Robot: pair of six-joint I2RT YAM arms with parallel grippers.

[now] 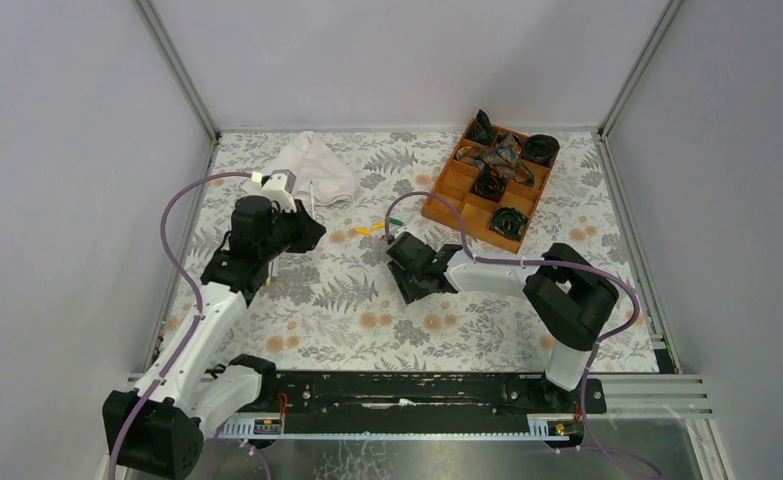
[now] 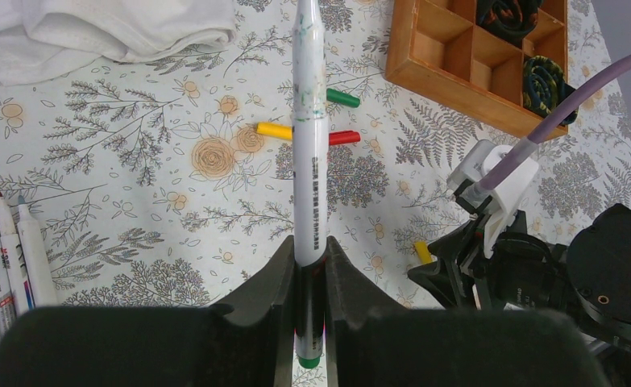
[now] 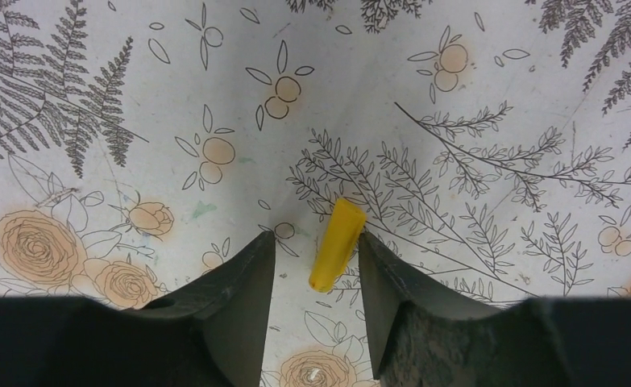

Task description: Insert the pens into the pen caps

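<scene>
Closest to the left wrist lens, the left gripper (image 2: 310, 262) has its black fingers (image 2: 282, 278) clenched on a thin white-barrelled marker pen (image 2: 309, 145). The pen's green end pokes out behind the fingers, and its long barrel reaches out above the floral table cover (image 2: 134, 210). I take the orange-brown wooden compartment tray (image 2: 473, 93) as my reference. On the tray's side of the held barrel I see a short green plastic cap (image 2: 342, 97) and a short red plastic cap (image 2: 344, 138). A short yellow plastic cap (image 2: 274, 130) lies on the barrel's other side, away from the tray. Off the tray's near left corner, the right gripper (image 3: 316, 246) sits low with its fingers (image 3: 243, 274) spread. A second yellow cap (image 3: 338, 244) lies flat on the cover between them, ungripped, just beside one finger. Three more white marker pens (image 2: 6, 250) lie side by side well apart from the tray, as does the crumpled white cloth (image 2: 110, 28).
</scene>
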